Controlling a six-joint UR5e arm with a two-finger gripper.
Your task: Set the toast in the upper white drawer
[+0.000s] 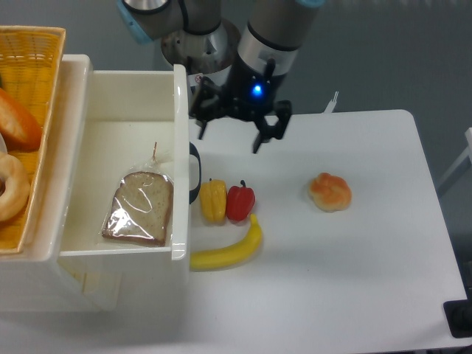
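Now hovering over the table [354, 280] at upper middle of the frame: gripper [230, 133], fingers spread apart, pinching nothing, blue light glowing on its body. Sitting just right of the drawer [181, 96] wall, fingertips pointing down toward the white surface, not touching anything.

Lying flat inside the drawer at lower left of the frame: toast [139, 208], wrapped in clear crinkly plastic, bag tail sticking up toward the top of the frame. Resting close to the drawer's right wall and near its front edge. Well apart from the gripper.

Showing at the drawer's right side: black curved handle [195, 173], partly hidden by the wall.

Sitting at far left of the frame, beside and partly over the drawer: yellow wicker basket [33, 51], holding an orange bun [16, 120] and a ring pastry [11, 188], both cut off by the frame edge.

Lying on the table at middle of the frame, just right of the handle: yellow pepper [213, 200] and red pepper [240, 202], touching side by side. Curving just below them: banana [228, 251], its tip near the red pepper.

Sitting alone at right of middle: small orange roll [329, 191], well apart from the peppers.
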